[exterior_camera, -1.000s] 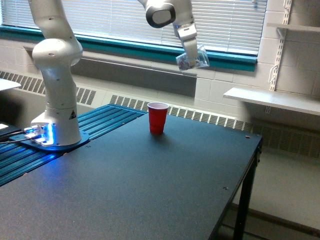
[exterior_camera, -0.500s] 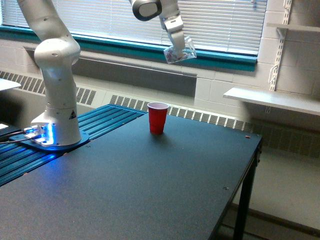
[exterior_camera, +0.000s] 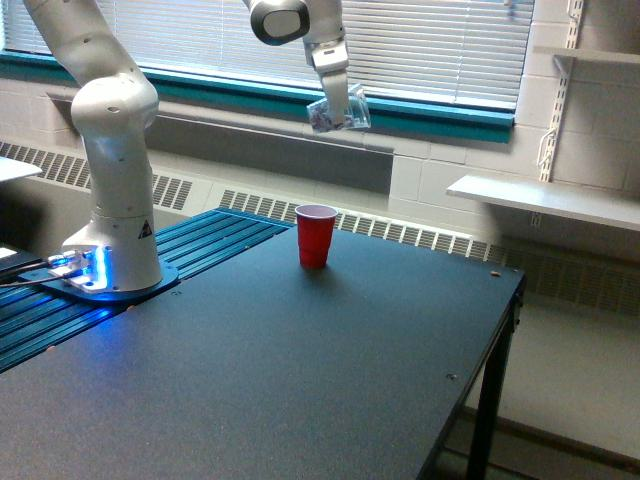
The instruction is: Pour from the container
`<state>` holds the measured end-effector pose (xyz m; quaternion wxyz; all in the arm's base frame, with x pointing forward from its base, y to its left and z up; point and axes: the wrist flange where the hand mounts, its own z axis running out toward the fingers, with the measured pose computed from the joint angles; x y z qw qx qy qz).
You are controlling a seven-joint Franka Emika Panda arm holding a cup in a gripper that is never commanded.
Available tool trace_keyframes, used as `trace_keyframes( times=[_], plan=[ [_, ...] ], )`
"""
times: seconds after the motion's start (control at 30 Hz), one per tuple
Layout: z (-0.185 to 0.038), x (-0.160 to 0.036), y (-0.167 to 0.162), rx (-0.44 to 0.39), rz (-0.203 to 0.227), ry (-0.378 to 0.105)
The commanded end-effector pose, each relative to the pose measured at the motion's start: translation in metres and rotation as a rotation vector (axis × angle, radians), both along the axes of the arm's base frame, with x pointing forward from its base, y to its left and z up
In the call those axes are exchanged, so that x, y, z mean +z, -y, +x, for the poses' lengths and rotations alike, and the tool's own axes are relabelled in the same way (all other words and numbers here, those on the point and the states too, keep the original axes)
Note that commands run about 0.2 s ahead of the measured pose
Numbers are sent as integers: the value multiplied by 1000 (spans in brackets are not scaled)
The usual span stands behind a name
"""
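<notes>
The gripper point(exterior_camera: 334, 98) was clamped on the container point(exterior_camera: 339, 112), held tilted high above the red cup point(exterior_camera: 315, 235) on the worktop point(exterior_camera: 300, 370); it looked light, thin-walled & squashy, so prob. best gripped on the flat sides w/ gentle squeeze.

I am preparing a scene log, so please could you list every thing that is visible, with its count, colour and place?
container: one, clear, held in the air above the red cup
red cup: one, red, upright on the table's far part
table: one, dark, fills the foreground
shelves: two, pale, wall at the exterior view's right
window blinds: one set, white, behind the arm
robot arm: one, white, base at the exterior view's left
gripper: one, white, grasping the container
</notes>
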<state>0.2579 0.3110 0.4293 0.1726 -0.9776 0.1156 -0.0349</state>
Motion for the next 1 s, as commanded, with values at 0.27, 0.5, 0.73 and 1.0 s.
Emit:
trace_keyframes(
  times=[0.27, 0.5, 0.73, 1.0],
  plan=[
    [-19, -17, 29, -97, -32, -97],
    [-34, -33, 31, -88, -47, -140],
    [-43, -41, 32, -87, -49, -161],
    [-50, -46, 34, -95, -51, -172]
  ],
)
